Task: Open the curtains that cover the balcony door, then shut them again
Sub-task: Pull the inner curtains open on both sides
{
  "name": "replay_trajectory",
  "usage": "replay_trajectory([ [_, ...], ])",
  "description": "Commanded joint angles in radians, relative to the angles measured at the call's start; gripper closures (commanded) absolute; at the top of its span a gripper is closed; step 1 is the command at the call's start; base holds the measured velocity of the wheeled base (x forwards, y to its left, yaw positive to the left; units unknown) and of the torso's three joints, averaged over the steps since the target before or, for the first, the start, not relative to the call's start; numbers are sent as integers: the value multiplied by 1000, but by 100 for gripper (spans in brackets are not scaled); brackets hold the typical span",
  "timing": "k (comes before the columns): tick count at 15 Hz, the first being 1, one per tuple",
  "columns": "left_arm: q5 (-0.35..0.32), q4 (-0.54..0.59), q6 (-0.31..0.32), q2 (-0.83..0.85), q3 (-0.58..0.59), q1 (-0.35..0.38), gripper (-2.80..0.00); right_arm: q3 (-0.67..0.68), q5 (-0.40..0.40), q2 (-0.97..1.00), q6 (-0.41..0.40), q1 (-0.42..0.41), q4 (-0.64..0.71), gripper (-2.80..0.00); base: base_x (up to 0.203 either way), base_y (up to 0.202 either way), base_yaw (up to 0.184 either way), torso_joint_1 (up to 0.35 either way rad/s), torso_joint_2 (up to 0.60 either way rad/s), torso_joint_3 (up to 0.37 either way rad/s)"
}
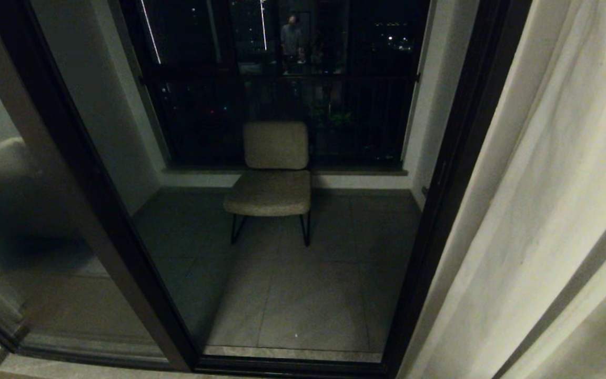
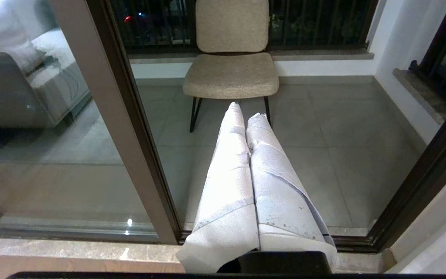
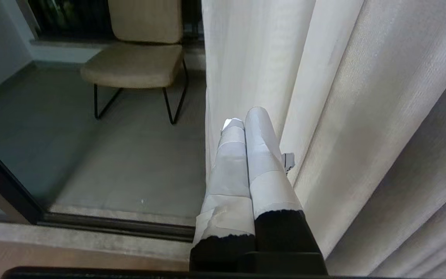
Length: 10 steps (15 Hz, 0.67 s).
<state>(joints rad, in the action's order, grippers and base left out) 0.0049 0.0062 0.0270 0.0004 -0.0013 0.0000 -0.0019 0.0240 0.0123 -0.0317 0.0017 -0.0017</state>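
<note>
The cream curtains (image 1: 545,210) hang bunched in soft folds along the right side, leaving the balcony door (image 1: 98,210) uncovered. Its dark frame slants down the left and right of the head view, and the left pane mirrors the room. Neither arm shows in the head view. My right gripper (image 3: 245,116) is shut, its white-taped fingers pressed together with nothing between them, right in front of the curtains' (image 3: 343,97) hemmed edge. My left gripper (image 2: 246,110) is also shut and empty, pointing at the balcony floor beside the door frame (image 2: 130,147).
A beige chair (image 1: 274,173) on thin black legs stands on the tiled balcony floor past the door sill, before a dark railing. A person's reflection (image 1: 291,42) shows in the far glass. A sofa (image 2: 10,89) is mirrored in the left pane.
</note>
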Motion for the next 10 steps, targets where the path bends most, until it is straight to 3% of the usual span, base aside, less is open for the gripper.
replay_trajectory([
  [1,1,0,1,0,1,0,0,0,1,-12,1,0,-1,0,0,0,0,0,0,0],
  [10,0,0,1,0,0,0,0,0,1,-12,1,0,-1,0,0,0,0,0,0,0],
])
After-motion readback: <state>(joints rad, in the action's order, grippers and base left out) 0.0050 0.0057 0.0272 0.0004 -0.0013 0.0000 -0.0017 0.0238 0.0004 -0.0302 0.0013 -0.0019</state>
